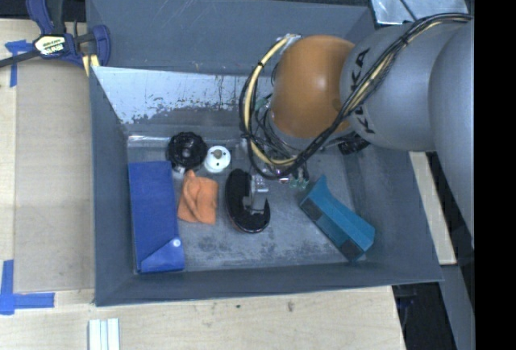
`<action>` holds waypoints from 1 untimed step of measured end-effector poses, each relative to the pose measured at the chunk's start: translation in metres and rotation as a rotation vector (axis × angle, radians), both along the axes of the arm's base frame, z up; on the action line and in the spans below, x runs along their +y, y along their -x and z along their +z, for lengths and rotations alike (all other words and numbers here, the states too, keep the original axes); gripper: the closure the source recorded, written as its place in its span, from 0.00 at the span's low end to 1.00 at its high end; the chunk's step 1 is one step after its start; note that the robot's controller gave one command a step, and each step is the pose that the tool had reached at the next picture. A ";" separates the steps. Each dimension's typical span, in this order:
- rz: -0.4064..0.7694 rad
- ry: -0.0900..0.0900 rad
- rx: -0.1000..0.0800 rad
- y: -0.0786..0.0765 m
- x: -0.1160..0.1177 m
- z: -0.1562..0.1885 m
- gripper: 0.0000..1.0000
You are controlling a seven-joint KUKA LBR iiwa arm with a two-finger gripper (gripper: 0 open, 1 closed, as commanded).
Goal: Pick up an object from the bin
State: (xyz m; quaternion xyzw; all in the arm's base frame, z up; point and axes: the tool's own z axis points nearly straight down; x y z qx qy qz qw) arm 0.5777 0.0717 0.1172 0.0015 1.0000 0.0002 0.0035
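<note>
Six items lie apart, leaving the gripper point(259, 195) room over a black glossy oval piece point(239, 210), with an orange soft lump point(198, 200) at its 9 o'clock. Grip state: cannot tell.

Grey arm point(419, 90), orange dome cover point(310, 86), looped yellow-black cables point(266, 148).

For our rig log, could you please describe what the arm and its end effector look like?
The arm is thick, rounded silver-grey with black KUKA lettering. An orange dome cover caps the wrist, looped by yellow and black cables. The end effector is small, metallic grey.
</note>
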 end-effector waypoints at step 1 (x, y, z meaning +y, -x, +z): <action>-0.005 -0.002 0.004 0.006 -0.003 -0.024 0.00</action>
